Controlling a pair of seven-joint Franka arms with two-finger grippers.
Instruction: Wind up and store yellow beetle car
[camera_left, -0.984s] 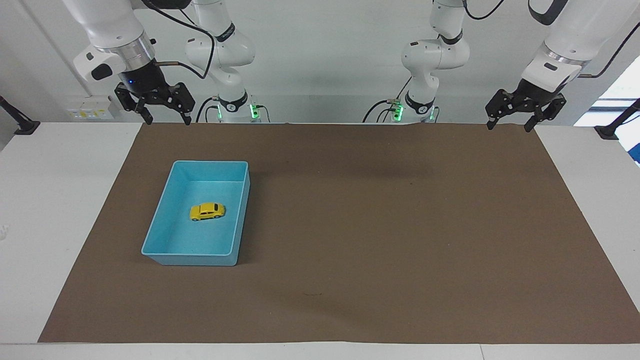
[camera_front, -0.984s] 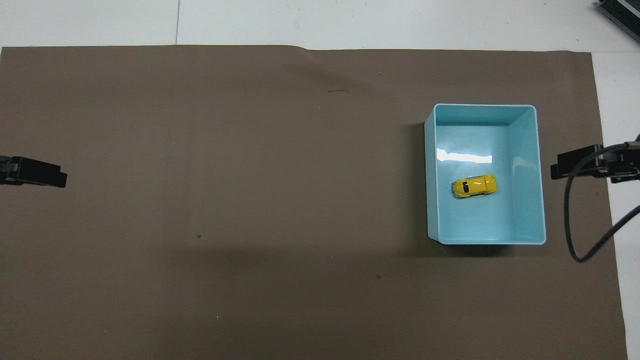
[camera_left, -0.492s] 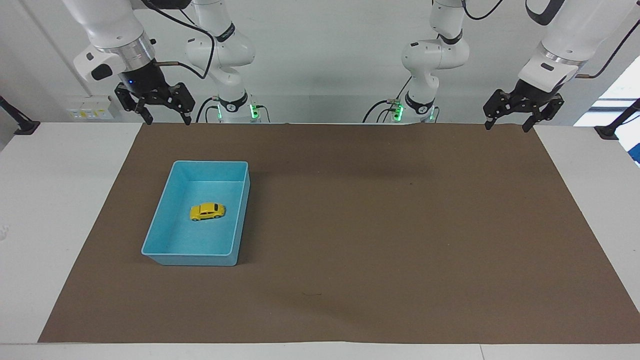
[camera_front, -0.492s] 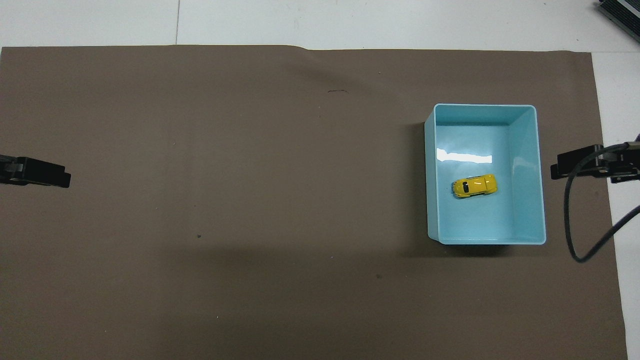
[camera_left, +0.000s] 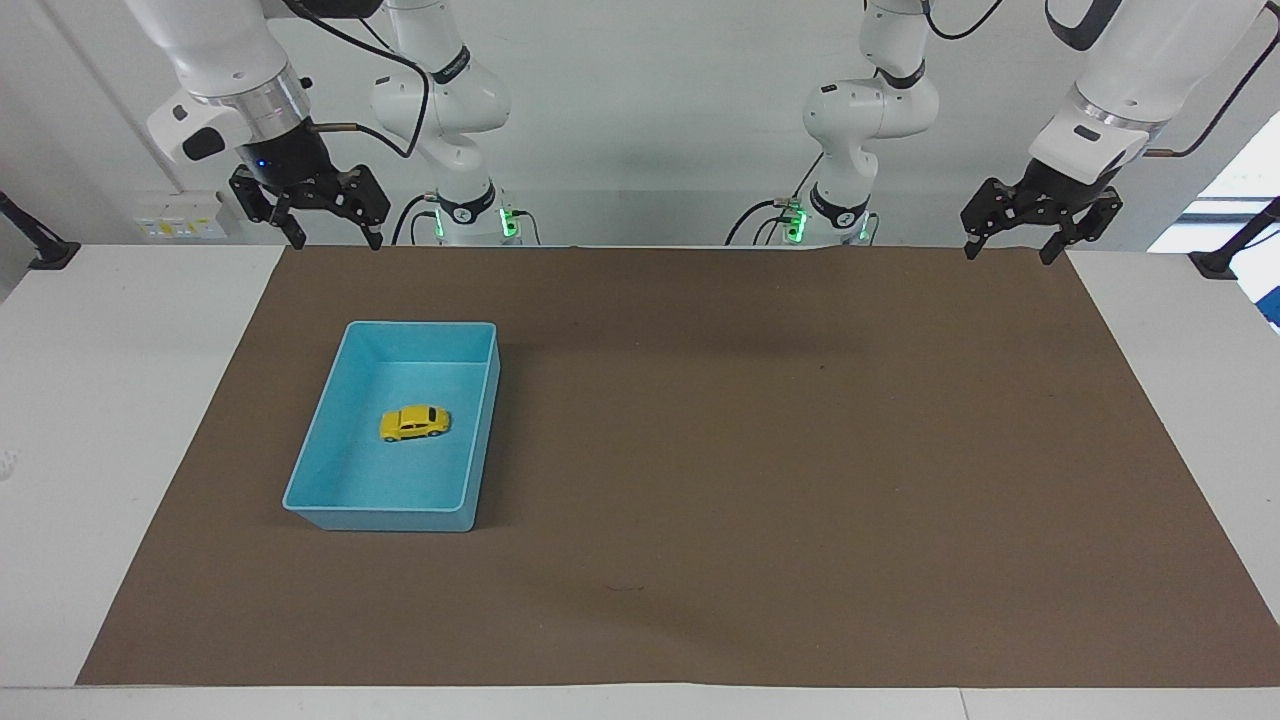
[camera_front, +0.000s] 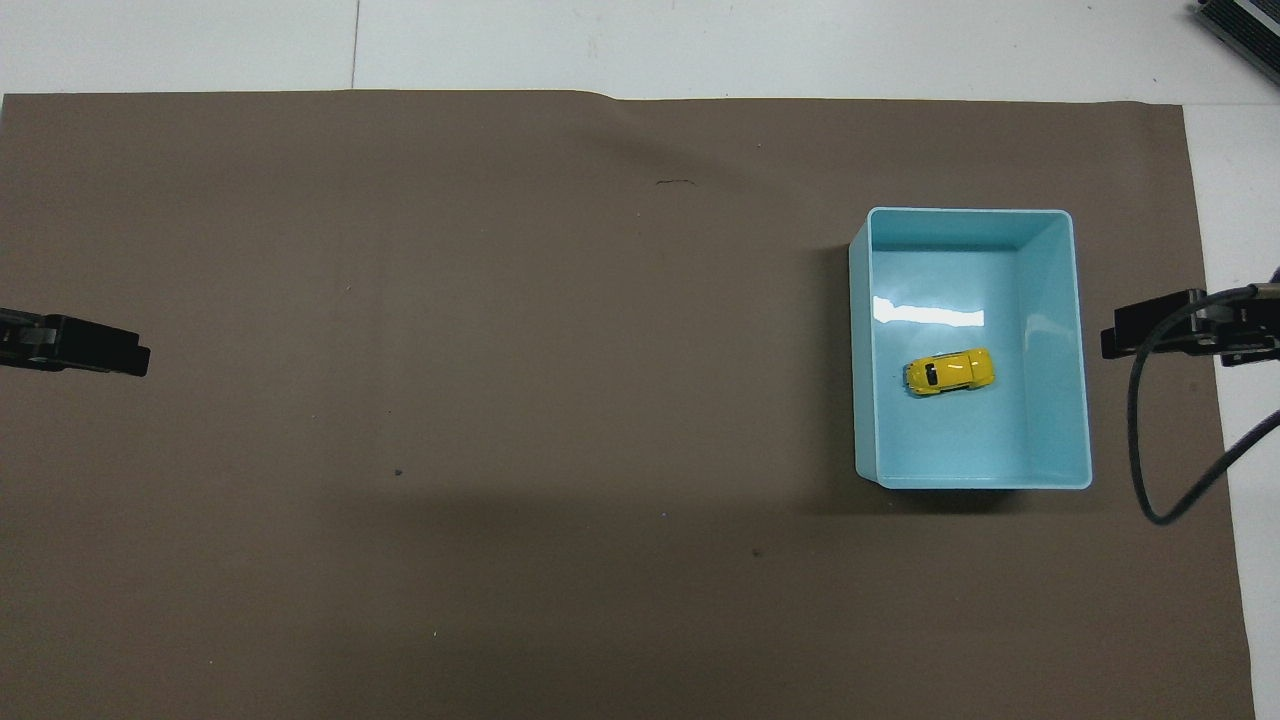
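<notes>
The yellow beetle car (camera_left: 414, 423) (camera_front: 950, 371) stands on its wheels on the floor of the light blue bin (camera_left: 320, 445) (camera_front: 1078, 330), toward the right arm's end of the table. My right gripper (camera_left: 328, 241) hangs open and empty, high over the brown mat's edge at the right arm's end; only its tip (camera_front: 1150, 330) shows in the overhead view beside the bin. My left gripper (camera_left: 1005, 249) is raised over the mat's edge at the left arm's end, open and empty, with its tip (camera_front: 100, 358) at the overhead view's edge.
A brown mat (camera_left: 760, 450) covers most of the white table (camera_left: 90, 400). A black cable (camera_front: 1150, 440) loops down from the right arm beside the bin. Both arm bases (camera_left: 465, 215) stand at the robots' edge of the table.
The left gripper has drifted slightly toward the middle of the table. The right gripper, the car and the bin have not moved.
</notes>
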